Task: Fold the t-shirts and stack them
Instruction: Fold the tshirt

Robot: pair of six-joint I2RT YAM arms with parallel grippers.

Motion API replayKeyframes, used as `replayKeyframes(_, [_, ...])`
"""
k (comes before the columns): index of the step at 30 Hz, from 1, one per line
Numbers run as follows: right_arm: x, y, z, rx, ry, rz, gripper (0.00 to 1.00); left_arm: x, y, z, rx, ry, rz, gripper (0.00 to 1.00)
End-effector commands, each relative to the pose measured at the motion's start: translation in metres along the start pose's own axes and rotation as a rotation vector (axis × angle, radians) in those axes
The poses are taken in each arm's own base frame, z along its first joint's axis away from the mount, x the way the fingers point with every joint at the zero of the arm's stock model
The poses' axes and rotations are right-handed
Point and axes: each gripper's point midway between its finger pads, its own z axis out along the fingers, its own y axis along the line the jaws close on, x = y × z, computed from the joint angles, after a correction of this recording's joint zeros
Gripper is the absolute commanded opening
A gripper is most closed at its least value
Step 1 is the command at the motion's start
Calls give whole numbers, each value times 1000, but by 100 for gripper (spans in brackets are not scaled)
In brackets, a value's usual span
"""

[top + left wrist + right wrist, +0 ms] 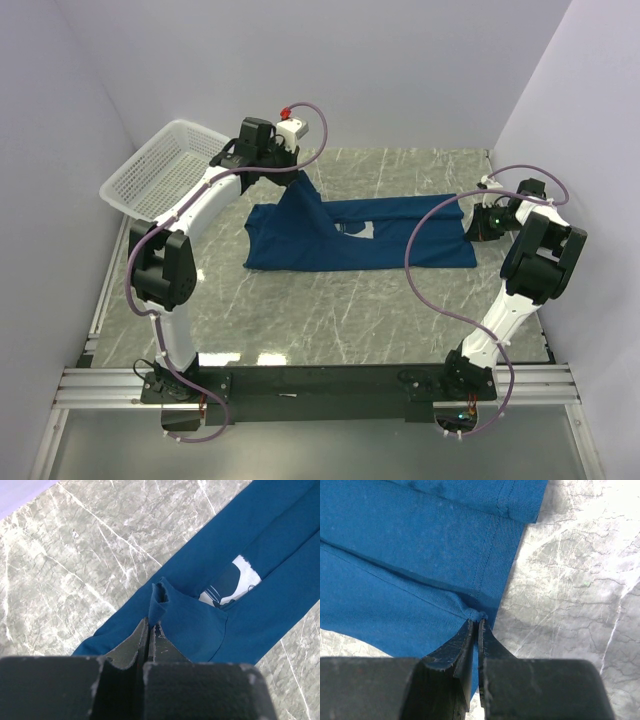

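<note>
A dark blue t-shirt (380, 240) lies across the middle of the marble table, folded lengthwise into a long band, with a sliver of its pale chest print (362, 229) showing. My left gripper (288, 172) is shut on the shirt's left end and holds it raised above the table; in the left wrist view the cloth (190, 625) bunches at the left gripper (152, 624). My right gripper (484, 222) is shut on the shirt's right hem edge, seen pinched in the right wrist view between the right gripper (477, 622) tips, low over the table.
A white mesh basket (160, 172) stands at the back left of the table. Pale walls close in the left, back and right sides. Bare marble (340, 320) lies between the shirt and the arm bases.
</note>
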Motion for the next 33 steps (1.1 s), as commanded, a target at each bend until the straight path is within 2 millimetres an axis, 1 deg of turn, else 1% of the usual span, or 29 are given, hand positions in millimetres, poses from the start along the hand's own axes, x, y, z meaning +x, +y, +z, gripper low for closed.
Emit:
replayKeyframes(1, [-8,-6,-3,18,-30,-17,0,-18,-1,-6,11,-48,15,1])
replayKeyframes(2, [-9,-7,-4,20,-31,-17,1,-19,-1,-7,13,-49,15,1])
replayKeyframes(3, [-9,-7,-4,19,-33,-20,4,-18,-1,-6,15,-47,16,1])
replayKeyframes(5, [-12,-6,-6,22,-36,-15,14,-17,-2,-7,16,-47,14,1])
replayKeyframes(7, [-19,-7,-11,46,-58,-22,45,-17,-2,-7,16,-48,16,1])
replayKeyframes(8, [-22,-7,-15,60,-72,-9,74,-14,-2,-7,16,-44,15,1])
replayKeyframes(9, [-26,-8,-17,77,-87,-9,86,-15,-2,-7,14,-50,18,1])
replayKeyframes(10, [-32,-9,-20,92,-107,-22,86,-16,-3,-9,14,-54,20,1])
replayKeyframes(11, [-37,-5,-28,103,-128,-23,87,-15,-2,-9,12,-54,21,1])
replayKeyframes(13, [-42,0,-33,104,-143,-33,88,-16,-3,-10,16,-58,23,1])
replayKeyframes(15, [-51,14,-38,82,-164,-60,89,-15,-4,-11,18,-57,22,1])
replayKeyframes(16, [-54,22,-43,74,-173,-74,89,-16,-5,-12,23,-59,25,1])
replayKeyframes(17, [-58,33,-42,47,-181,-93,89,-14,-5,-11,26,-58,27,1])
replayKeyframes(19, [-63,51,-50,34,-199,-129,90,-16,-6,-13,29,-67,32,1])
replayKeyframes(20, [-69,65,-48,17,-204,-164,90,-13,-7,-12,31,-63,32,1])
replayKeyframes(21, [-71,72,-50,13,-210,-180,91,-13,-7,-12,33,-63,35,1])
replayKeyframes(22, [-76,82,-56,16,-231,-211,91,-13,-8,-13,37,-65,37,1])
replayKeyframes(23, [-79,93,-56,7,-239,-233,91,-11,-8,-13,39,-61,39,1])
replayKeyframes(24, [-82,100,-57,6,-248,-253,91,-11,-9,-14,42,-64,42,1])
replayKeyframes(25, [-86,107,-63,11,-271,-279,91,-8,-10,-13,45,-59,40,1])
replayKeyframes(28, [-93,129,-67,-9,-301,-327,92,-8,-10,-15,48,-65,45,1])
replayKeyframes(32, [-93,153,-68,-71,-304,-368,93,-4,0,-10,-1,-48,41,1])
replayKeyframes(33, [-92,161,-68,-90,-305,-380,93,1,3,-4,-12,-34,36,1])
